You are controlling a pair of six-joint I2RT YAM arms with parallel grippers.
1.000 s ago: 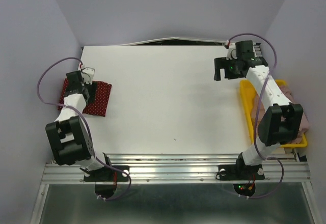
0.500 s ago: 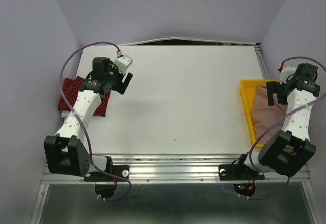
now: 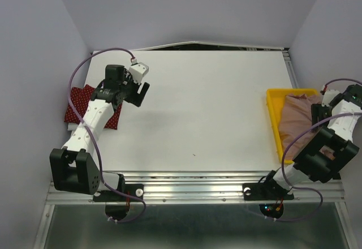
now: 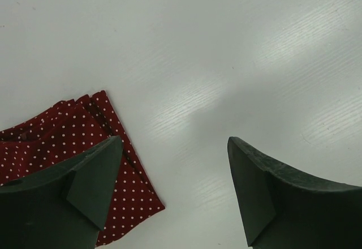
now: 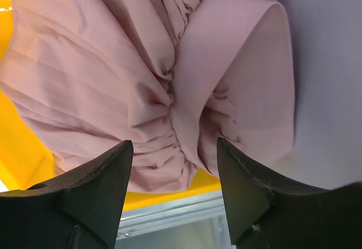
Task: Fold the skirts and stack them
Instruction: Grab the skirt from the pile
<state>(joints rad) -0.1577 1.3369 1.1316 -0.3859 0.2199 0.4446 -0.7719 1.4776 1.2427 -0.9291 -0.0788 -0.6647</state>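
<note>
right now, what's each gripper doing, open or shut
Left gripper: open, empty, beside the red polka-dot skirt.
Right gripper: open above the pink ruffled skirt, not gripping it.

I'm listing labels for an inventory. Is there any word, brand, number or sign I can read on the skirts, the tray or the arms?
No readable text in any view.
dark red skirt: only white polka dots, no tag showing.
pink skirt: plain gathered cloth, no tag showing.
yellow tray: bare plastic, no print.
left arm and right arm: no markings legible.
</note>
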